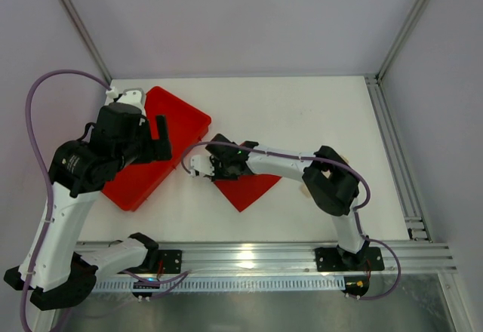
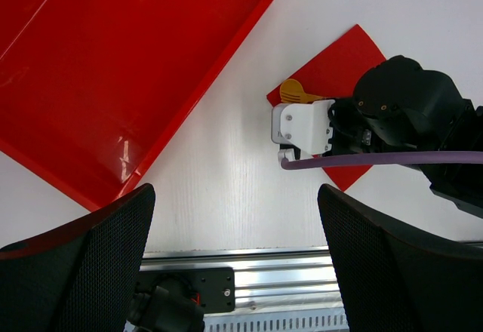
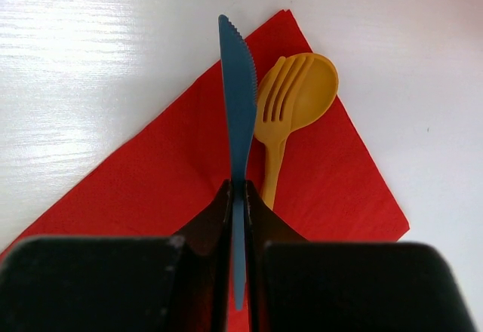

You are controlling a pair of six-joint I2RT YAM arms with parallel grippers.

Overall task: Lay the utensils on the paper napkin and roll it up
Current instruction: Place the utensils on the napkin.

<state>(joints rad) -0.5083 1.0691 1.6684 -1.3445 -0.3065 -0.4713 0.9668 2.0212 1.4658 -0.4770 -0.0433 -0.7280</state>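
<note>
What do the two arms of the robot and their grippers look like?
The left arm and the right arm have white links and black joints. A purple cable loops along each. The left gripper has broad black fingers with a fine mesh-like texture. The right gripper has dark fingers and a white housing; a small green light glows at its wrist.

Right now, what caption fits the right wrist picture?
Right tool grips a blue knife beside the yellow fork and spoon lying on the napkin.

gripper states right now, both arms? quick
left gripper: open, holding nothing.
right gripper: shut on the blue knife, over the red napkin.
</note>
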